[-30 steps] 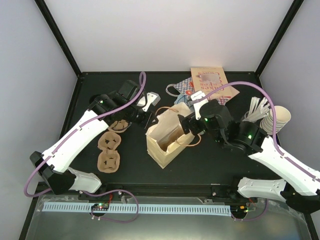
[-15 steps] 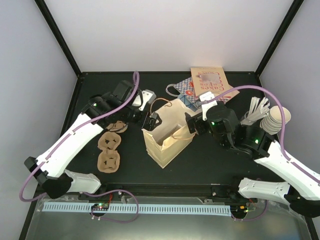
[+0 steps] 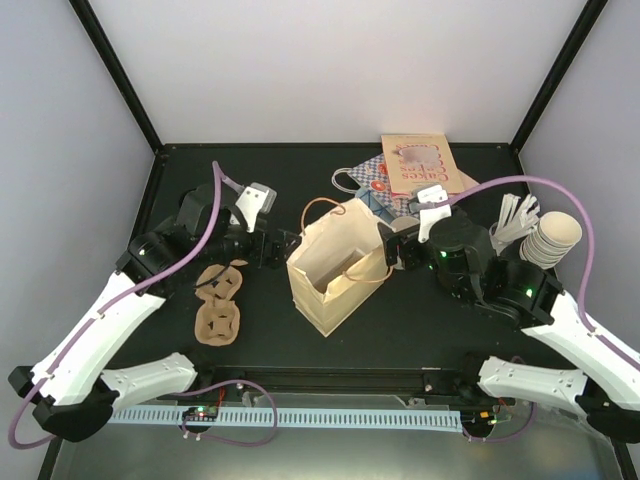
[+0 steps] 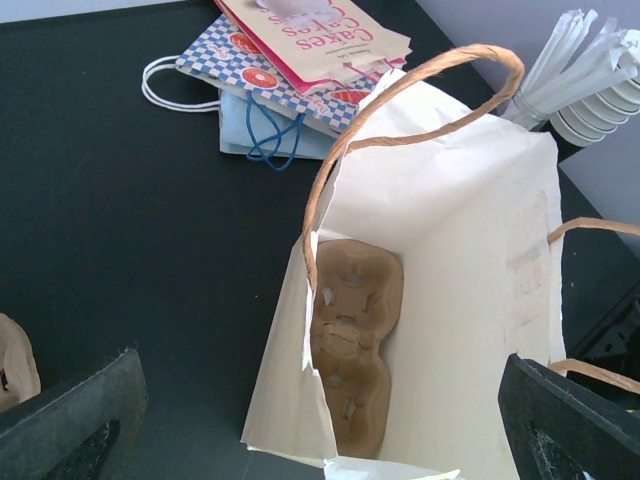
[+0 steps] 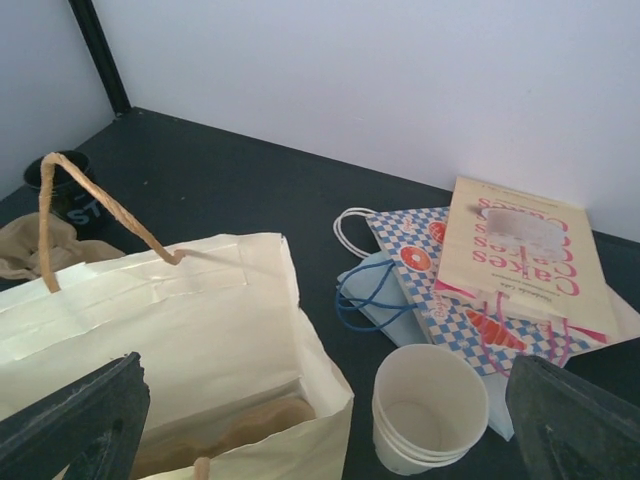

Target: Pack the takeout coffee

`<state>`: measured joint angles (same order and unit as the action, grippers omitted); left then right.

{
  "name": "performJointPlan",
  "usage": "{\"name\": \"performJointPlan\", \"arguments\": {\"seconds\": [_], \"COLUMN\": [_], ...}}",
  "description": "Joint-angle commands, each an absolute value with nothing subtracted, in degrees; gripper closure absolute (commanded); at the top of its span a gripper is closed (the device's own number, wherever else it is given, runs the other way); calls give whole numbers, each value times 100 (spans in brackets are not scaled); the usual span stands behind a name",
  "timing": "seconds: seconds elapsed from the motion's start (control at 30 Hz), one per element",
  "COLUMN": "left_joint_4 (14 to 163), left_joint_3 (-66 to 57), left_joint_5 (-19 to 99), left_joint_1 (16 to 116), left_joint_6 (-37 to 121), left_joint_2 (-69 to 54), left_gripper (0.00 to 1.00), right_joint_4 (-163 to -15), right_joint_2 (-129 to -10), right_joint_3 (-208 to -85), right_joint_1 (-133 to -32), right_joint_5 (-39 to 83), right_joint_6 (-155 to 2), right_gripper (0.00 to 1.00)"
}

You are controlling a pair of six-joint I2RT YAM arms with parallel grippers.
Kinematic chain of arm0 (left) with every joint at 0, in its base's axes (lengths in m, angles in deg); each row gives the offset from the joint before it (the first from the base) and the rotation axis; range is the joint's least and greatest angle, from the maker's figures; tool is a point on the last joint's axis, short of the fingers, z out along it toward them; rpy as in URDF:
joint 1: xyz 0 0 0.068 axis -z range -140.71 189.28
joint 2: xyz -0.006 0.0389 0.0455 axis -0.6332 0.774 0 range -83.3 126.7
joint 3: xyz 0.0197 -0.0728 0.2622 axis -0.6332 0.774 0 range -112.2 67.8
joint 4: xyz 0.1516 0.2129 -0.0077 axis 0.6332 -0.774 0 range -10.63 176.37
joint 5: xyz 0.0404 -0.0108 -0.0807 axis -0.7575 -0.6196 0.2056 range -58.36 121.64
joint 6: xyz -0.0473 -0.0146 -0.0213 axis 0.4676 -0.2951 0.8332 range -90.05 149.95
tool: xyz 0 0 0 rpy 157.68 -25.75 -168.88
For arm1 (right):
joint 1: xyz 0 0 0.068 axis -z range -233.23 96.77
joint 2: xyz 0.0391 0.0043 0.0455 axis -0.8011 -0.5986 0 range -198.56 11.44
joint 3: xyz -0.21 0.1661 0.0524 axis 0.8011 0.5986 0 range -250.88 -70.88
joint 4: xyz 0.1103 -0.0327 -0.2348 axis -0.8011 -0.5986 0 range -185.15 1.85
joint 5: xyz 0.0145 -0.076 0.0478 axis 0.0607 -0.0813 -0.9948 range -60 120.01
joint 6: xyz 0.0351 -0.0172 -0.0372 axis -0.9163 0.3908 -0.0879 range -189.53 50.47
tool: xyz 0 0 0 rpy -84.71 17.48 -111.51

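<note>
A tan paper bag (image 3: 335, 268) stands open in the middle of the table, and a brown cup carrier (image 4: 352, 352) lies at its bottom. My left gripper (image 3: 284, 247) is open just left of the bag's mouth and holds nothing; the left wrist view looks into the bag (image 4: 450, 250) between its wide-apart fingers (image 4: 75, 420). My right gripper (image 3: 391, 247) is open just right of the bag, also with nothing in it; its view shows the bag (image 5: 190, 320) below. The takeout coffee is at the back left of the table.
Two brown cup carriers (image 3: 218, 300) lie left of the bag. Flat printed bags (image 3: 415, 170) lie at the back. A stack of lidless cups (image 3: 553, 240) and wrapped straws (image 3: 515, 218) stand at the right; lidless cups (image 5: 430, 405) sit beside the bag.
My left gripper opened and drew back left from the bag's edge. My right gripper pulled out of the bag's mouth to the right. The bag still stands upright.
</note>
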<state>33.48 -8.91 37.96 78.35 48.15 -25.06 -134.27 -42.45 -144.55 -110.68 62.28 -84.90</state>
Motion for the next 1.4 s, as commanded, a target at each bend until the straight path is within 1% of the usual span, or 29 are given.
{"name": "performJointPlan", "arguments": {"seconds": [0.0, 0.1, 0.23, 0.33, 0.47, 0.67, 0.93, 1.0, 1.13, 1.2, 1.37], "left_joint_4": [3440, 3518, 3446, 3457, 3407, 3524, 3337, 3269, 3118, 3056, 2807], "left_joint_3": [-875, -766, -848, -856, -975, -1079, -1297, -1365, -1543, -1635, -1863], "left_joint_5": [3914, 3950, 4188, 4438, 4661, 4696, 4596, 4574, 4518, 4452, 3786], "left_joint_1": [7800, 7798, 7796, 7804, 7817, 7844, 7970, 8000, 8065, 8081, 8090], "left_joint_6": [4562, 4532, 4463, 4393, 4311, 4381, 4260, 4220, 4157, 4145, 4167], "left_joint_2": [-2513, -2618, -2534, -2404, -2153, -1941, -1545, -1448, -1204, -1099, -836], "left_gripper": [1, 1, 1, 1, 1, 1, 2, 4, 14, 18, 25], "right_joint_4": [-13060, -12665, -12493, -12683, -12991, -13269, -13264, -13257, -13240, -13227, -13226], "right_joint_2": [-4015, -3628, -3351, -3431, -3628, -3905, -3951, -3967, -3974, -3962, -3929], "right_joint_3": [-14265, -13951, -13656, -13734, -13960, -14136, -14102, -14098, -14102, -14102, -14080], "right_joint_1": [-11044, -11046, -11043, -11049, -11044, -11045, -11040, -11040, -11038, -11037, -11038], "right_joint_5": [5856, 5776, 6159, 6512, 6432, 6478, 6407, 6400, 6393, 6384, 6376], "right_joint_6": [-8451, -8320, -8494, -8603, -8593, -8692, -8649, -8657, -8658, -8659, -8665], "right_gripper": [0, 0, 0, 0, 0, 0, 0, 0, 0, 0, 0]}}
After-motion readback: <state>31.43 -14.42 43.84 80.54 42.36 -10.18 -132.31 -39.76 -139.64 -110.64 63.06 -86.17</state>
